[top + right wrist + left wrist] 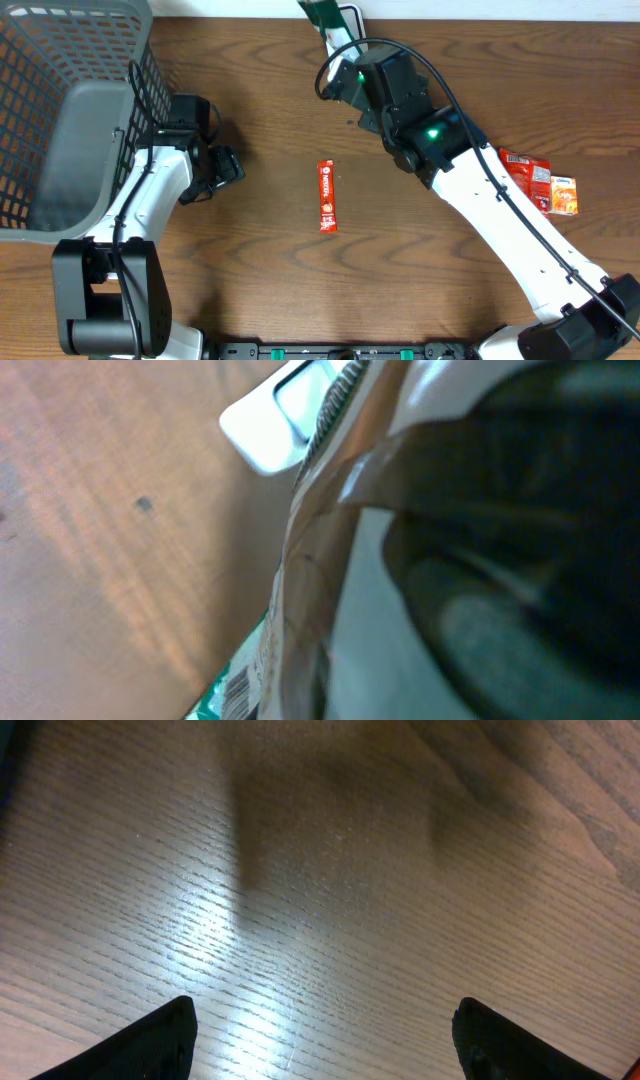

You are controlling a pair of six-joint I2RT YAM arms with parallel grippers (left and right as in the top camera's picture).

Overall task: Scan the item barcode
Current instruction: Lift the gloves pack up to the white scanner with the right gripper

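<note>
table (420, 280): dark wood grain under overhead light, a bright sheen across the boards in the left wrist view.
basket (60, 120): grey plastic mesh, at the far left corner of the table, just beside the left arm.
left tool (228, 165): low over the table near the basket, fingers (150, 1040) spread wide, nothing between them but bare wood.
right tool (342, 52): stretched to the far edge of the table, clamped tight on the green packet.
green packet (324, 16): up at the far edge, gripped in the right tool and sticking out past its fingertips, crinkled wrapper filling much of the right wrist view.
barcode (235, 695): black bars on the green-and-white end of the packet, at the bottom edge of the right wrist view.
white object (275, 415): frame-shaped, just beside the packet at the far edge; touching or not, impossible to tell.
red sachet (326, 196): flat and lengthwise at the middle of the table, between the two arms, well apart from both tools.
red and orange packs (540, 180): lying flat near the right edge, beside the right arm.
</note>
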